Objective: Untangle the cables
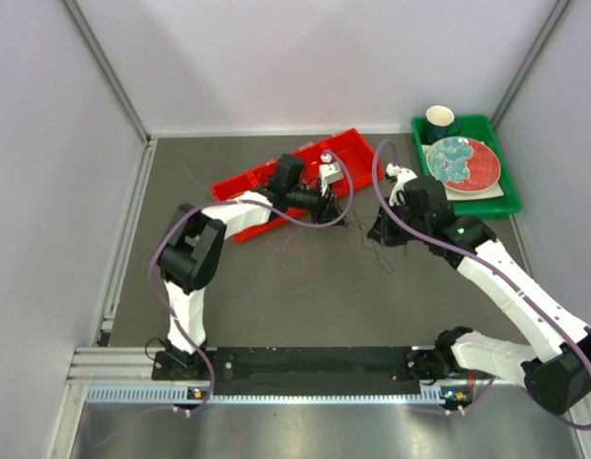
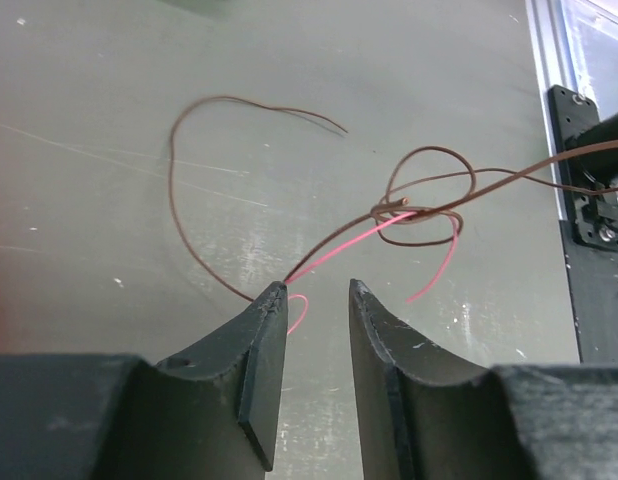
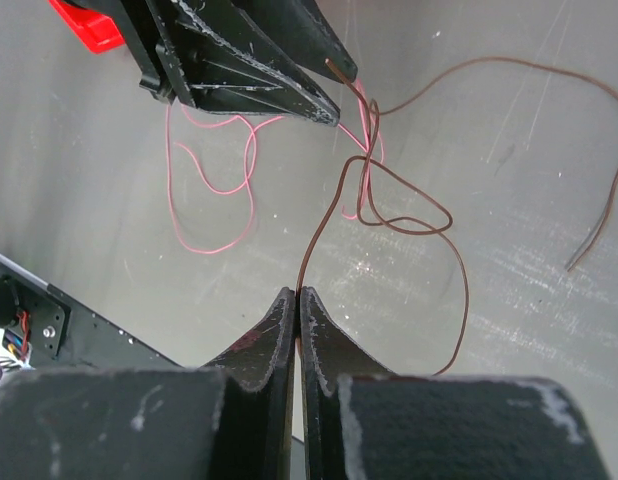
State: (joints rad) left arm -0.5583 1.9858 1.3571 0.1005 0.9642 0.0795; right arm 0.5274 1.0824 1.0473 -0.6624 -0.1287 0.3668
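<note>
A brown cable [image 2: 194, 215] and a pink cable [image 2: 341, 247] are knotted together [image 2: 417, 210] above the grey table. My left gripper [image 2: 319, 290] is open; both cables run past the tip of its left finger [image 2: 274, 300] and nothing is clamped. My right gripper [image 3: 299, 293] is shut on the brown cable [image 3: 324, 235], which rises from its tips to the knot [image 3: 364, 170]. Pink loops [image 3: 214, 175] lie on the table below my left gripper [image 3: 344, 95]. In the top view the two grippers [image 1: 336, 212] [image 1: 374, 232] face each other, with pinkish loops [image 1: 294, 258] on the table between the arms.
A red tray [image 1: 267, 177] lies behind the left arm. A green tray [image 1: 506, 199] at the back right holds a plate [image 1: 465, 161] and a dark cup [image 1: 440, 121]. White walls enclose the table on three sides. A black rail [image 1: 305, 361] runs along the near edge.
</note>
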